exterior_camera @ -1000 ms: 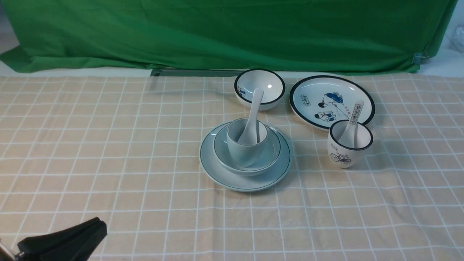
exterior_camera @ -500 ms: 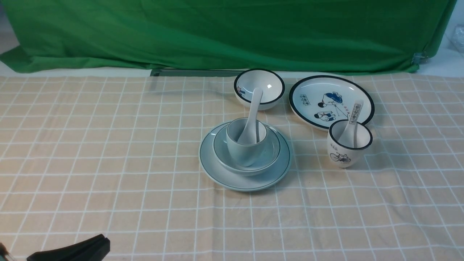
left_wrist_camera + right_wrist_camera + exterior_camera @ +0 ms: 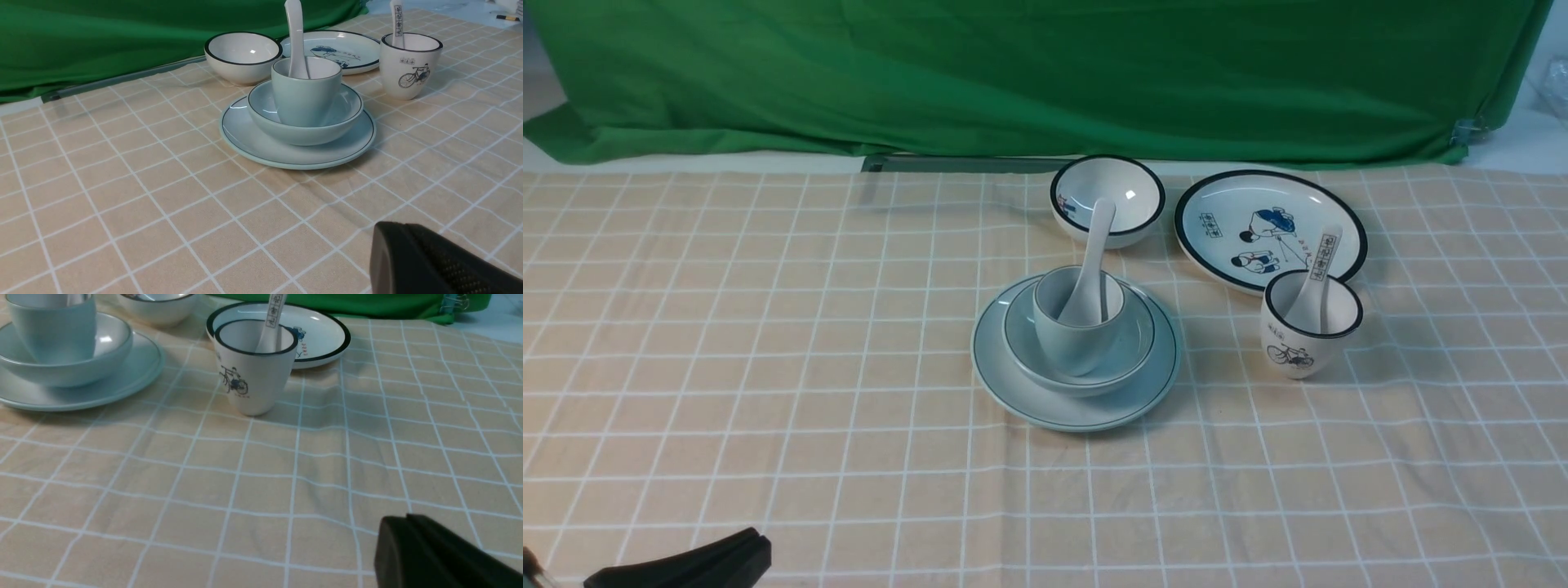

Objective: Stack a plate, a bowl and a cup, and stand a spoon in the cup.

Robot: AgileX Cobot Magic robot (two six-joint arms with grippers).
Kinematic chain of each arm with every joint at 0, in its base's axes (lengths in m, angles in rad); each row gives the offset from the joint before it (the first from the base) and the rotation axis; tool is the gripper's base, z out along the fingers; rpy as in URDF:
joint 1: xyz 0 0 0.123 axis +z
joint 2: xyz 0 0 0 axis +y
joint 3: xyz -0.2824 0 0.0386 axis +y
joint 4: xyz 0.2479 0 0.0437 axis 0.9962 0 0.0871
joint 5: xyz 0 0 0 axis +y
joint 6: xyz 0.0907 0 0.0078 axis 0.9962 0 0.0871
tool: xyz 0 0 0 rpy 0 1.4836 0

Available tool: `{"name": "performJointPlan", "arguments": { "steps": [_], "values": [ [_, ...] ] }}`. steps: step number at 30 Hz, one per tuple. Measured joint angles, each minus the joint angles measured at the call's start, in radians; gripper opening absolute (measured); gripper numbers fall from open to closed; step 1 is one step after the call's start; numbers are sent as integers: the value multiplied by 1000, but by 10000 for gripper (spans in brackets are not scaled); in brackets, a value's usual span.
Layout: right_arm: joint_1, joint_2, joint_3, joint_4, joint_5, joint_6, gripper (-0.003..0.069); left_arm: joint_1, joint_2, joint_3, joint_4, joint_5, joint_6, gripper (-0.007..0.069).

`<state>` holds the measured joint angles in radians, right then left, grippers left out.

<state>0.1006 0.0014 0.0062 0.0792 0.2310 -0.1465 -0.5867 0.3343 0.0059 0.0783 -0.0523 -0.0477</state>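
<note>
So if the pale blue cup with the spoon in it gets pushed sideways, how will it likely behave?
The cup looks glazed and smooth, and so does the bowl it sits in, so it would probably slide rather than grip. The spoon leans on the rim with its handle standing high, so it would likely rattle or tip out. Everything looks ceramic, so probably rigid and chippable.

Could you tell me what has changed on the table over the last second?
Only the two grippers moved: shut and empty, the left one drew back and sank toward the near left corner of the front view. Nothing was grasped or released. The plate, bowl, cup and spoon stayed stacked, and the decorated dishes behind stayed put.
</note>
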Motion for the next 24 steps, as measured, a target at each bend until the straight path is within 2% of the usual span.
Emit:
{"name": "performJointPlan", "arguments": {
  "steps": [13, 19, 21, 24],
  "values": [
    [0, 0, 0, 0, 0, 0, 29, 0, 0, 0, 0, 0, 0, 6],
    [0, 0, 0, 0, 0, 3, 59, 2, 0, 1, 0, -37, 0, 6],
    [0, 0, 0, 0, 0, 5, 64, 14, 0, 1, -1, -64, 0, 6],
    [0, 0, 0, 1, 0, 8, 78, 117, -8, 1, -46, -149, 3, 6]
  ]
}}
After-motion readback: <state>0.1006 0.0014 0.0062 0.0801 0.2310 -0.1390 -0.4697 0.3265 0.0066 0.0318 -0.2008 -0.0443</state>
